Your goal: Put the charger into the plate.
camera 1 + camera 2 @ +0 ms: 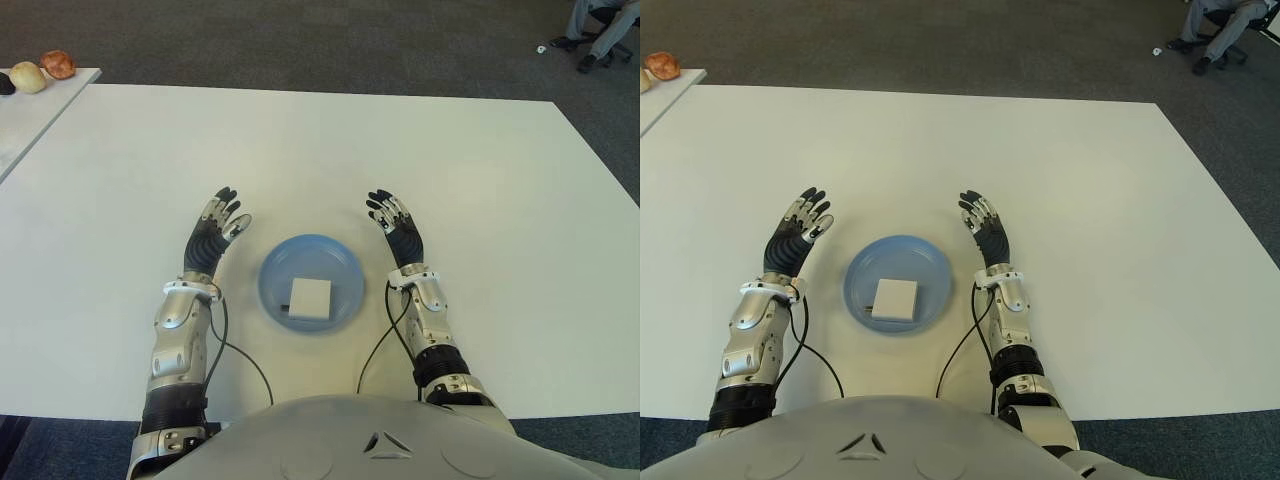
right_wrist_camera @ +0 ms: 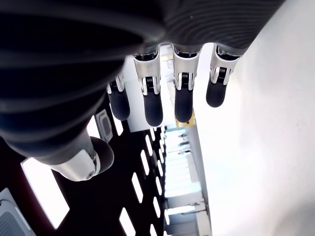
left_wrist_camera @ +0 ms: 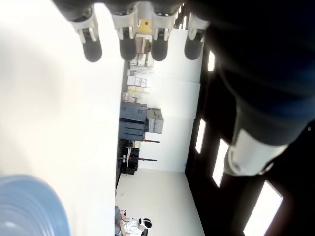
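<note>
A white square charger (image 1: 309, 298) lies flat inside the blue plate (image 1: 280, 266) on the white table, directly in front of me. My left hand (image 1: 214, 234) shows just left of the plate, fingers straight and spread, holding nothing. Just right of the plate my right hand (image 1: 396, 227) mirrors it, fingers extended and empty. In the left wrist view the fingertips (image 3: 127, 48) point straight out and the plate's blue rim (image 3: 29, 206) shows in a corner. The right wrist view shows straight fingertips (image 2: 153, 111) with nothing between them.
The white table (image 1: 330, 150) stretches far ahead and to both sides. A second table at the far left carries three rounded objects (image 1: 44, 70). A seated person's legs (image 1: 600, 30) show at the far right on the dark carpet.
</note>
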You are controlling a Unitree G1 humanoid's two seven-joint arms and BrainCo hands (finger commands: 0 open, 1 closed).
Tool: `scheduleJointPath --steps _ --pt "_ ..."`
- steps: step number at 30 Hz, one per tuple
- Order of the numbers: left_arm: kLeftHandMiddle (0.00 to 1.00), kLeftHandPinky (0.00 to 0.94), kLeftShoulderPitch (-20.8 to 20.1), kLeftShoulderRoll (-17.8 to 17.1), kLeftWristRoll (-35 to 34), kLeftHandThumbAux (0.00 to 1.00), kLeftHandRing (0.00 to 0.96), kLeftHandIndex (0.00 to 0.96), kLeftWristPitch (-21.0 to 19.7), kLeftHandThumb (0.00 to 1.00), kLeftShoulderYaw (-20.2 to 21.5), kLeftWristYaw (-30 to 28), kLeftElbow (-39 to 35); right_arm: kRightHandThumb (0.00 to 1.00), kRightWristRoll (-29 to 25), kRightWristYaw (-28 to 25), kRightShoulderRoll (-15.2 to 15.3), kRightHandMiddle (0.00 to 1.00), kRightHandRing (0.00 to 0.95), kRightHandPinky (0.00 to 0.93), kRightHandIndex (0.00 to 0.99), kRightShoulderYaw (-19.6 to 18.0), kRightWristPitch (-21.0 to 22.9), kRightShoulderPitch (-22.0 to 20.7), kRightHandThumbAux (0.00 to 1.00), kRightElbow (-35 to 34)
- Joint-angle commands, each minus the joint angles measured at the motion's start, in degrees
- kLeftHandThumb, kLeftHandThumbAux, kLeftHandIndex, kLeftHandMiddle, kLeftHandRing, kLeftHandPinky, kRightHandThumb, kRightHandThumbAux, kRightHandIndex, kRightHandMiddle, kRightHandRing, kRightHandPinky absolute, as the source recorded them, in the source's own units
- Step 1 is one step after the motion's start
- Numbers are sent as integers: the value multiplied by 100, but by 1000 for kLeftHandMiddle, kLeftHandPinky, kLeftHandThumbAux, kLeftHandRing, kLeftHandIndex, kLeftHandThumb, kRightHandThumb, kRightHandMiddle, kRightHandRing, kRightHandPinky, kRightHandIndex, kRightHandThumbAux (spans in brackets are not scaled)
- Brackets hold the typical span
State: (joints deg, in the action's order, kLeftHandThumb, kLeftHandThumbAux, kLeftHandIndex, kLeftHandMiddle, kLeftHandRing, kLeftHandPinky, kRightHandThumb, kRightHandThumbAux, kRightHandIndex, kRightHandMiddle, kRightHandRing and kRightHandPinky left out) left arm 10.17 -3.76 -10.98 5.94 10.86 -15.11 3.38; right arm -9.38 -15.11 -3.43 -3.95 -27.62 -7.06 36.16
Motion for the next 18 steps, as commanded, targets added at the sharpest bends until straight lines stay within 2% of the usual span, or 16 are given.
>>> scheduleJointPath --steps 1,12,18 --pt "0 0 238 -62 -105 638 0 0 -22 0 31 -60 92 0 -59 18 -95 210 163 152 157 -41 214 454 623 296" --pt "0 0 565 -121 -135 628 0 0 -158 0 -44 -70 -58 0 -59 56 -116 192 152 142 151 -57 137 479 640 263" --pt "0 0 702 -232 -156 625 0 0 5 0 4 -179 71 0 -84 82 -141 162 124 124 143 -74 110 485 647 255"
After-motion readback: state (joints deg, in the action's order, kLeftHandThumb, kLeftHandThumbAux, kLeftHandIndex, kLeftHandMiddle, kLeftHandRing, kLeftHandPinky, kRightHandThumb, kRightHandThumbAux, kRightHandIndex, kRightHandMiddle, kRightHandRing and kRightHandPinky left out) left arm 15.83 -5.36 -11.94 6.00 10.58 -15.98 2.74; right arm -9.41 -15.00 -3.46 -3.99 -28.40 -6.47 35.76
